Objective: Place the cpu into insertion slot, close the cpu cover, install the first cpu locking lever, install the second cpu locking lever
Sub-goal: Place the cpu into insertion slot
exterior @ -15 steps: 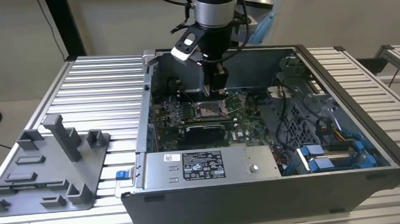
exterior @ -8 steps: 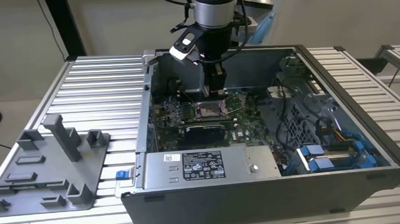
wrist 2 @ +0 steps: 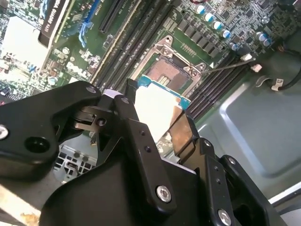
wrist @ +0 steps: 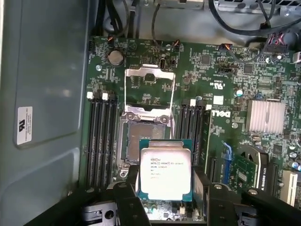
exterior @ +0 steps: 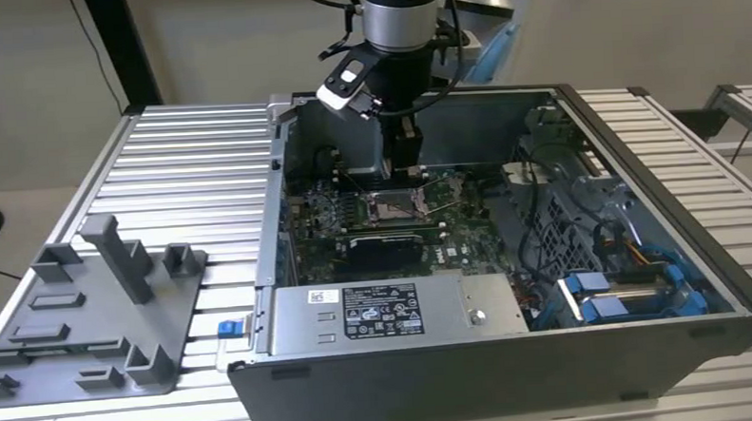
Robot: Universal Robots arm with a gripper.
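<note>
The arm is down inside the open computer case (exterior: 485, 367) on the slatted worktop (exterior: 183, 152). The tool (wrist: 165, 190) is gripping the cpu (wrist: 165, 172), its fingers (wrist 2: 138, 132) pinching opposite edges so the chip hangs flat, metal face up, ready for a straight drop. In the first wrist view the cpu overlaps one edge of the insertion slot (wrist: 136, 136); it looks to be above the board and off-centre, not yet seated. The cpu cover (wrist: 150, 77) lies swung back beyond the slot, leaving the socket bare for the chip. In the second wrist view a thin locking lever (wrist 2: 225, 64) juts out to the side, unlatched by the look of it, clear of the chip's path.
</note>
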